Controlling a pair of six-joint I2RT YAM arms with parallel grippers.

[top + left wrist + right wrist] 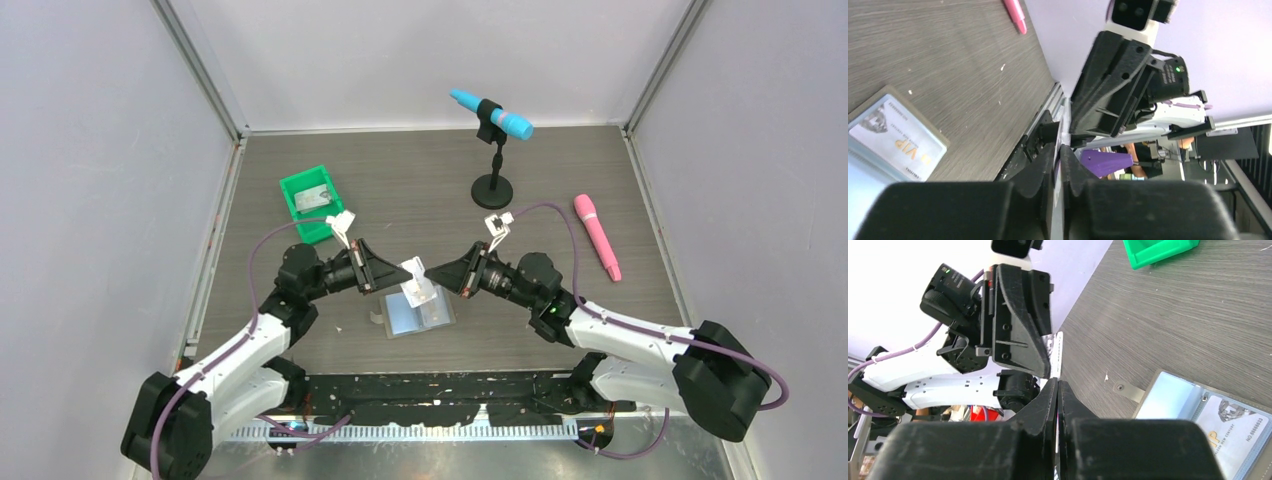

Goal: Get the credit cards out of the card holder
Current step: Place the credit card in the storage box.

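The card holder [432,318] lies open on the table, pale blue inside, grey tab [1128,390] at its left. A whitish VIP credit card [898,143] sits in its pocket and also shows in the right wrist view [1233,431]. Another credit card [414,268] is held in the air just above the holder. My left gripper [400,274] is shut on its left side and my right gripper [431,270] on its right side. It shows edge-on between the left jaws [1058,210] and between the right jaws [1058,353].
A green bin [311,201] with a grey card in it stands at the back left. A blue microphone on a black stand [492,185] is at the back centre. A pink microphone [596,235] lies at the right.
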